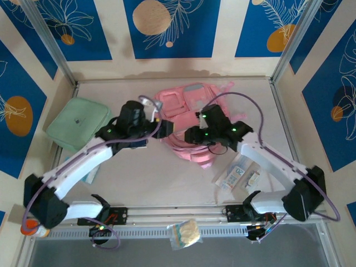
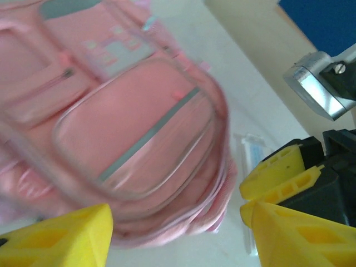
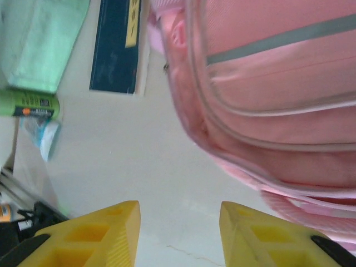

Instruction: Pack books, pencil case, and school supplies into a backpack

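Mid-bench toward the far edge lies the pink backpack (image 1: 183,103), long axis far-to-near, with the left fingers (image 2: 67,236) and right fingers (image 3: 94,236) spread apart and empty at its near flanks. Just left of it, the navy book (image 3: 114,50), its yellow label unreadable, is nearer the left arm. The blue-printed white packet (image 1: 236,177) is nearer the right.

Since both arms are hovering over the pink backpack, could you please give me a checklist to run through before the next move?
1. The left gripper is empty: ok, jaws apart, nothing between them.
2. The right gripper is empty: ok, jaws apart above the bare table.
3. The backpack has its main compartment open: cannot tell; the left wrist view is blurred.
4. The navy book is accessible: ok, flat on the table beside the backpack.
5. The school supplies are packed: not ok, lying on the table right of the backpack.
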### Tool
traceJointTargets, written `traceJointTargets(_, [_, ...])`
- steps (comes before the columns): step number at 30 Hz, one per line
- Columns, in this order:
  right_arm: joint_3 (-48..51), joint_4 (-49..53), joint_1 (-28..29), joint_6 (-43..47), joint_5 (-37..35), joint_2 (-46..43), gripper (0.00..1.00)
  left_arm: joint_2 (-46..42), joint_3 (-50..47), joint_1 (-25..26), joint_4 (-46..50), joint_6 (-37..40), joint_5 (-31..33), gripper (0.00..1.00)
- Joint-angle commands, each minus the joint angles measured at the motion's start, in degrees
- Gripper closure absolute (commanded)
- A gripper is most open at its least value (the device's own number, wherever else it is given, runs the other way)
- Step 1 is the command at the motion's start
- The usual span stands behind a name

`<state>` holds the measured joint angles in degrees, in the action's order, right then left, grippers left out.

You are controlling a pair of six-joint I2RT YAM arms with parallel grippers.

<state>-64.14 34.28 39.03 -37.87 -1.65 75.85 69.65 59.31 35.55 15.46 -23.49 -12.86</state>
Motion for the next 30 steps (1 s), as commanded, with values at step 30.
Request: traceJointTargets(30, [-34.4, -5.5, 13.2, -7.0, -2.2, 48.7, 0.58, -1.4, -24.6, -25.1, 0.1, -8.9, 13.6, 0.37])
